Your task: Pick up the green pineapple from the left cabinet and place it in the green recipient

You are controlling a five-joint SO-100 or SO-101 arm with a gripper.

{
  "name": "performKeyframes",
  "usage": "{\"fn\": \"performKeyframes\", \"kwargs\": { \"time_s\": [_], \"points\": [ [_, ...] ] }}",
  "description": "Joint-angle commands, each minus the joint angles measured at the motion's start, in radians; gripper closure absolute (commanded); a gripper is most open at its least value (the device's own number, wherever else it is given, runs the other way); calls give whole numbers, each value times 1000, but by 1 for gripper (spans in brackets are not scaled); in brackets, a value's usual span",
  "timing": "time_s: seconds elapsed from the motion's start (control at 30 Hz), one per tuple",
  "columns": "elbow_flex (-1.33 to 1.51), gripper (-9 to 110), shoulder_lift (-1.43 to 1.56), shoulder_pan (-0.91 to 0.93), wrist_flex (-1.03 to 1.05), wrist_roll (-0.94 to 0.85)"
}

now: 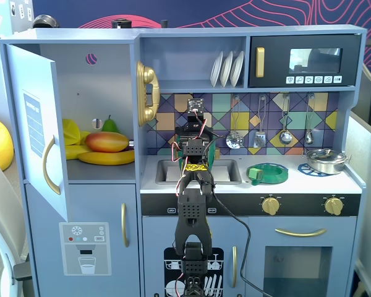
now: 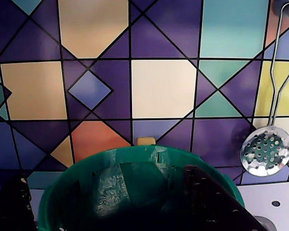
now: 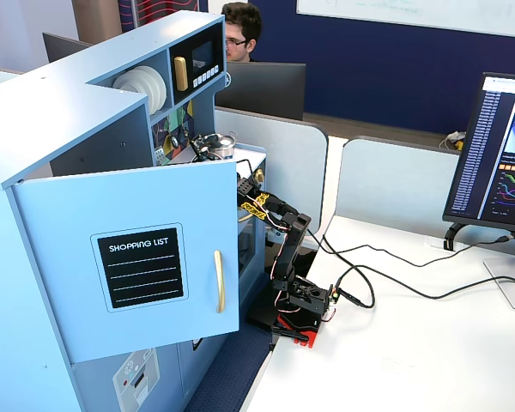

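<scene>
You are operating in an office: desk partitions (image 3: 279, 150), a monitor (image 3: 493, 154), a seated colleague (image 3: 240, 30), with a toy kitchen (image 1: 191, 179) installed beside the desk (image 3: 395, 343).

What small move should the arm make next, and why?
Probably close the claw on the green pot. The wrist view shows it open over the pot's mouth, and a green fruit shows beside the mango in the left cabinet; closing now should catch the rim.

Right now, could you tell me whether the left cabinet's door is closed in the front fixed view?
No, the left cabinet has its door swung open, leaving the mango and bananas inside in plain sight.
</scene>
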Motion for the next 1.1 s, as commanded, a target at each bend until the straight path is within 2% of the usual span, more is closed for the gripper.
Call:
{"fn": "performKeyframes", "kwargs": {
  "time_s": [0.0,0.2,0.67,1.07],
  "points": [
    [-67,66,23,5,-3,8],
    [8,68,164,3,57,15],
    [772,70,946,2,437,80],
    [1333,72,1284,-43,733,172]
  ]
}}
